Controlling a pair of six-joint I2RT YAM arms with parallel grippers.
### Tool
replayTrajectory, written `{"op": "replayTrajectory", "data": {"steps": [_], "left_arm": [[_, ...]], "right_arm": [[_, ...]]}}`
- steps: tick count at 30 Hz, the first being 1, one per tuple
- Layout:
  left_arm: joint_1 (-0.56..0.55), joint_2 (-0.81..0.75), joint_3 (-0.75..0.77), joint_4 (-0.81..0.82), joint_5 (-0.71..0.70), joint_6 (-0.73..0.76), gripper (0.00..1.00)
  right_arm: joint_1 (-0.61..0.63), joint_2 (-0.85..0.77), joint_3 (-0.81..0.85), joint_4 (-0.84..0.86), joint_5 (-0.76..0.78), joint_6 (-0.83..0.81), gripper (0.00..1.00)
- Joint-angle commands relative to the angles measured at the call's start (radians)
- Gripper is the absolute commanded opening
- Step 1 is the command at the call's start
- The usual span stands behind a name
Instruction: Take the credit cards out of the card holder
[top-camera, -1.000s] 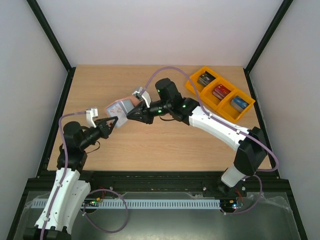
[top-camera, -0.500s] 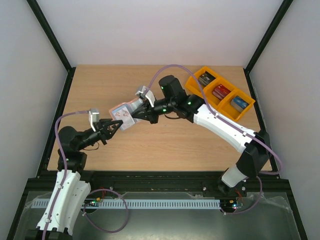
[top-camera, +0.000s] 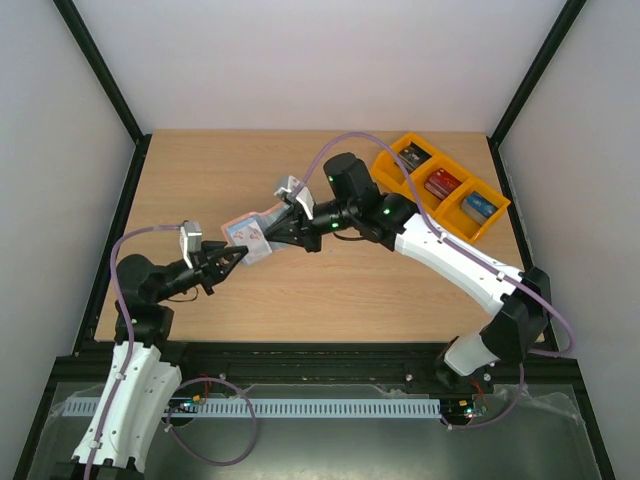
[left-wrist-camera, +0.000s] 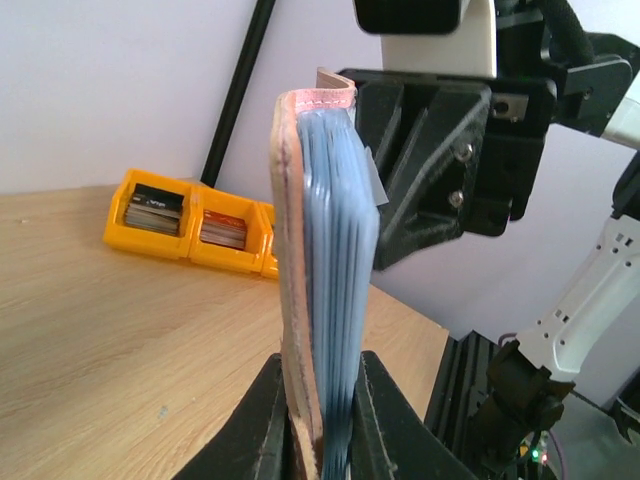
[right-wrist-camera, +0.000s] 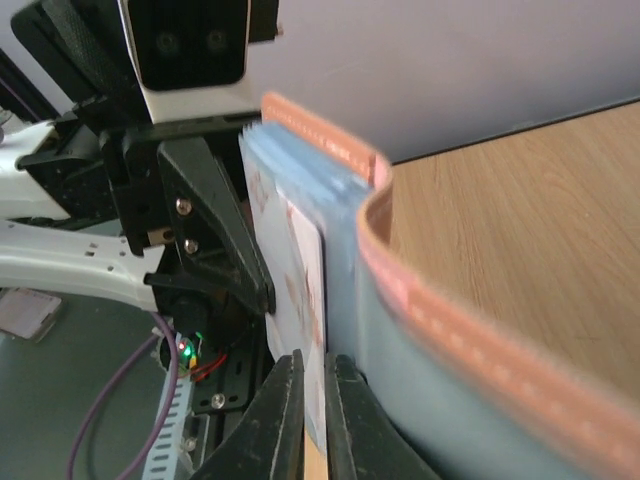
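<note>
The card holder (top-camera: 240, 228) is held above the table between both grippers, pinkish-tan outside and light blue inside. In the left wrist view it stands edge-on (left-wrist-camera: 335, 230). My left gripper (top-camera: 233, 258) (left-wrist-camera: 320, 430) is shut on its lower edge. My right gripper (top-camera: 270, 236) (right-wrist-camera: 313, 372) is shut on a whitish credit card with faint reddish marks (right-wrist-camera: 303, 285), which lies against the blue pockets (right-wrist-camera: 350, 290). This card also shows from above (top-camera: 258, 240). The card with the red circle is hidden.
Orange bins (top-camera: 440, 185) with dark, red and blue boxes stand at the back right of the wooden table (top-camera: 330, 290); they also show in the left wrist view (left-wrist-camera: 190, 215). Black frame posts run along both sides.
Both grippers and the card holder have shifted a little to the right and towards the near edge. The grips look the same.
</note>
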Motion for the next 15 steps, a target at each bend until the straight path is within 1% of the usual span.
{"op": "replayTrajectory", "data": {"steps": [1, 4, 10, 13, 15], "left_arm": [[-0.013, -0.018, 0.049, 0.01, 0.075, 0.095, 0.02], [-0.017, -0.019, 0.06, 0.01, 0.087, 0.103, 0.02], [-0.022, -0.025, 0.066, 0.011, 0.108, 0.129, 0.02], [-0.025, -0.03, 0.067, 0.016, 0.115, 0.151, 0.02], [-0.027, -0.033, 0.069, 0.033, 0.113, 0.158, 0.02]], "right_arm": [[0.026, -0.051, -0.028, 0.141, 0.065, 0.044, 0.06], [0.028, -0.047, -0.035, 0.155, 0.061, 0.053, 0.03], [0.044, -0.03, -0.036, 0.13, 0.083, 0.048, 0.05], [0.057, -0.018, -0.035, 0.138, 0.092, 0.055, 0.12], [0.071, -0.014, -0.039, 0.154, 0.077, 0.054, 0.14]]}}
